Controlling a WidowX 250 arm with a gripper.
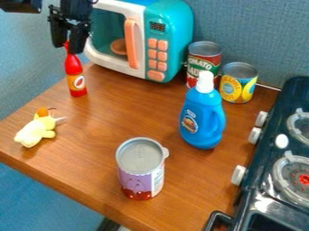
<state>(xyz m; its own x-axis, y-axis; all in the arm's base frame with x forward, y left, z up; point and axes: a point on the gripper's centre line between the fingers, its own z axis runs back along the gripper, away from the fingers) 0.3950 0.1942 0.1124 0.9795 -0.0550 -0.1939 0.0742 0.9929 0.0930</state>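
Toy-kitchen play area: a teal toy microwave (163,27) at twelve o'clock on a wooden counter (102,149), a toy stove (265,189) at four o'clock, and food cans (238,83) at one o'clock.

Your black gripper (69,45) is at the nozzle of the red sauce bottle (73,67), near the teal toy microwave (176,31). On the wooden table (114,117), you have a yellow plush toy (37,131), a purple-labelled can (138,181), a blue detergent bottle (202,115), a tomato sauce can (204,61) and a yellow-labelled can (237,88). The toy stove (256,185) is at your view's right edge.
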